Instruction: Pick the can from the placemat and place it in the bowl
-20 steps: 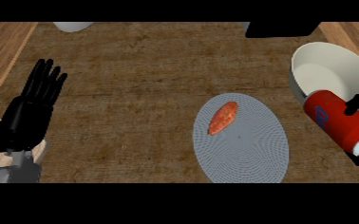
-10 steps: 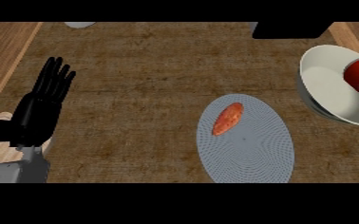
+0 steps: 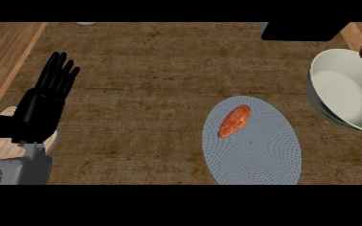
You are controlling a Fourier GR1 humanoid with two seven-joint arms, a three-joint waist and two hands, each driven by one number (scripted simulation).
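Note:
The white bowl stands at the right edge, and its visible inside holds nothing. A dark red sliver shows at the picture's edge just above the bowl's rim; I cannot tell whether it is the can. The oval grey-blue placemat lies at the lower middle right, with only an orange sweet potato on its upper left part. My left hand rests open at the far left, fingers straight and pointing up, far from both. My right hand does not show.
A black block sits at the back right, beyond the bowl. A pale round thing peeks in at the back left. A lighter wooden strip runs along the left of the brown counter.
The red can and my right hand, first below the bowl and then at its right side, have gone out of the right edge. The bowl, mat and left hand have slid right in view.

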